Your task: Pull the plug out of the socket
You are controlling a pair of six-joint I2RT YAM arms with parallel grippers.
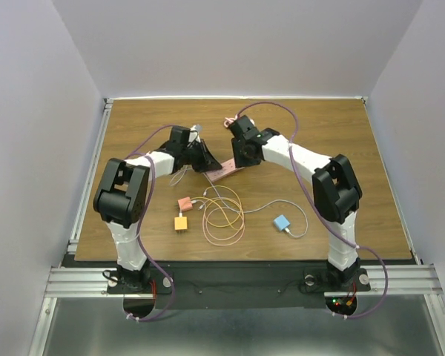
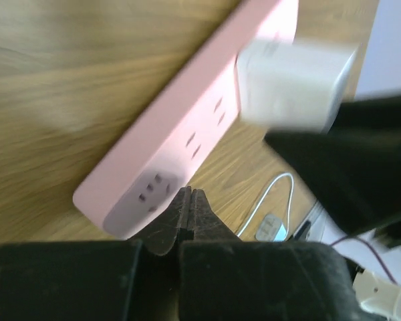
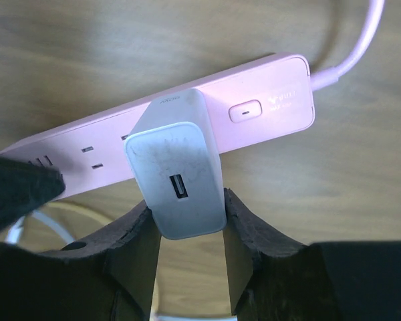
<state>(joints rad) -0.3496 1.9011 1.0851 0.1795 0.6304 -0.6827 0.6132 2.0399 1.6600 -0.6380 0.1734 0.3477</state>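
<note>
The socket (image 1: 225,173), a long flat pink power strip, lies on the wooden table between my two grippers. A white plug (image 3: 177,167) with a USB port on its face sits in one of the strip's outlets (image 2: 294,83). My right gripper (image 3: 186,210) is shut on the plug, one finger on each side. My left gripper (image 2: 190,195) is shut with nothing between its fingers, and its tips sit against the near edge of the socket (image 2: 187,127) at the strip's end. In the top view the right gripper (image 1: 241,159) hides the plug.
A small pink cube adapter (image 1: 184,203), an orange adapter (image 1: 181,222) and a blue adapter (image 1: 282,222) lie in front of the strip, among loose coiled cables (image 1: 222,216). The strip's pink cord (image 3: 357,47) runs off toward the back of the table.
</note>
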